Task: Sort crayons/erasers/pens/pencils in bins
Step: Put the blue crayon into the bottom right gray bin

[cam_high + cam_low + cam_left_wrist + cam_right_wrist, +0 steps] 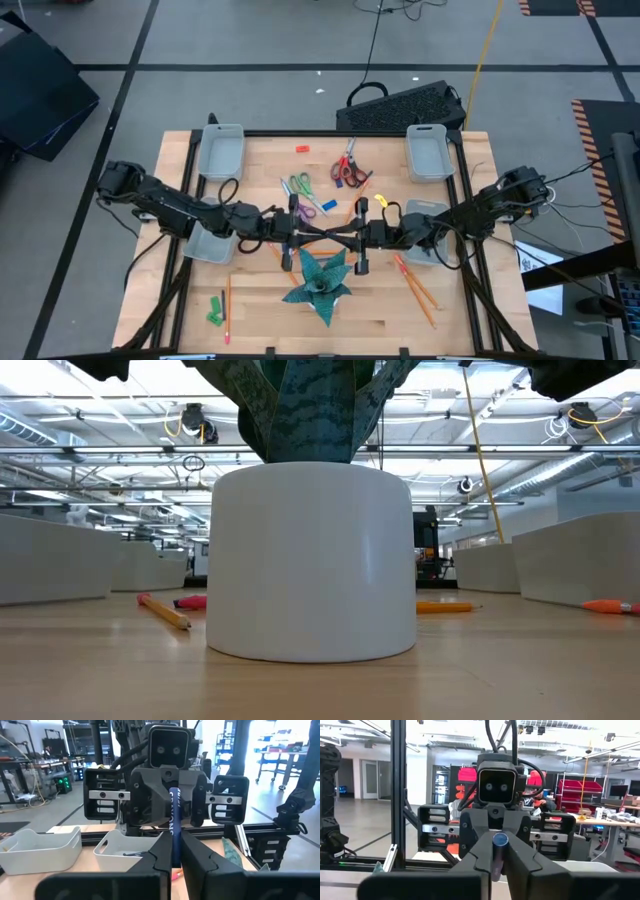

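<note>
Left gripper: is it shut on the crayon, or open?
Shut on it: the left gripper fingers press both sides of the dark blue crayon.

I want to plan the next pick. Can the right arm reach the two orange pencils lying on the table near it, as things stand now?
Probably not yet. The pencils lie uncovered beside the right arm, but the right gripper is shut on a blue crayon, with the left gripper holding the same crayon.

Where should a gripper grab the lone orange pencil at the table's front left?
Probably grip the pencil around its far half, from straight above, fingers closing across it: it lies flat, and a green item crowds its near half. The left gripper and right gripper meet mid-table, both shut on a crayon.
</note>
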`<state>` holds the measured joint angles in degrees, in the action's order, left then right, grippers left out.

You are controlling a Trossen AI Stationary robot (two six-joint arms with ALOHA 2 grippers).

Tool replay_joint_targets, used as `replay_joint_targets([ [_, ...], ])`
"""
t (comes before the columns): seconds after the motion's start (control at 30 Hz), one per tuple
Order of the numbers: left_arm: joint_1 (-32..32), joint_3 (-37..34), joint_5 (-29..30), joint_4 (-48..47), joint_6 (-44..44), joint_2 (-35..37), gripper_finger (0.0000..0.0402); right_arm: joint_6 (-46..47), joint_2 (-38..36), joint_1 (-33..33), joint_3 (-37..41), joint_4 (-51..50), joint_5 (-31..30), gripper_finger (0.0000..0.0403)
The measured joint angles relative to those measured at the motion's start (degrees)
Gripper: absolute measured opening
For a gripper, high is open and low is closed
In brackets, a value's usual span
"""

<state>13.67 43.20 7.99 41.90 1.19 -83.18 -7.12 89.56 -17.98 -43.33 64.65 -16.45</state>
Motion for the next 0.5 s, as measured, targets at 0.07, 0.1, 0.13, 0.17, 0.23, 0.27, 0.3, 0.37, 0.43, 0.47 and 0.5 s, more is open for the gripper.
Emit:
replay_joint_targets([
  [0.07, 0.0, 0.0, 0.03, -0.19, 0.18, 0.01, 0.0026, 0.02, 0.0, 0.0, 0.0, -0.21, -0.01, 0.0022],
  [0.1, -0.01, 0.0, 0.04, -0.32, 0.38, 0.02, 0.0028, 0.05, 0.0, 0.0, 0.0, -0.35, -0.02, 0.0022],
  [0.13, -0.02, 0.0, 0.06, -0.58, 0.62, 0.02, 0.0031, 0.05, 0.0, 0.0, 0.0, -0.62, -0.03, 0.0021],
  [0.17, 0.0, 0.0, 0.06, -0.9, 0.84, 0.03, 0.0036, 0.05, 0.0, 0.0, 0.0, -0.79, -0.02, 0.002],
  [0.23, 0.28, 0.02, 0.52, -1.77, 1.46, 0.31, 0.0056, 0.18, -0.1, 0.0, 0.0, -1.23, 0.0, 0.0019],
  [0.27, 0.48, 0.02, 1.08, -2.01, 1.71, 0.42, 0.0068, 0.22, -0.37, 0.0, 0.0, -1.71, 0.08, 0.0019],
  [0.3, 0.72, 0.02, 1.46, -2.0, 1.92, 0.42, 0.0082, 0.41, -0.98, -0.04, 0.0, -2.63, 0.22, 0.0019],
  [0.37, 1.22, 0.02, 2.5, -2.83, 2.25, 0.51, 0.0112, 0.49, -2.78, -0.16, 0.0, -6.37, 0.26, 0.0019],
  [0.43, 2.18, 0.02, 4.79, -6.31, 2.43, 1.86, 0.0142, 1.1, -5.78, -0.78, -0.31, -14.54, -1.5, 0.0019],
  [0.47, 2.66, 0.02, 5.85, -8.43, 2.51, 2.93, 0.0156, 2.04, -7.72, -1.23, -1.2, -21.14, -4.12, 0.0019],
  [0.5, 3.26, 0.09, 6.78, -11.38, 2.54, 4.28, 0.0169, 3.39, -10.09, -1.81, -2.56, -29.05, -6.52, 0.0019],
])
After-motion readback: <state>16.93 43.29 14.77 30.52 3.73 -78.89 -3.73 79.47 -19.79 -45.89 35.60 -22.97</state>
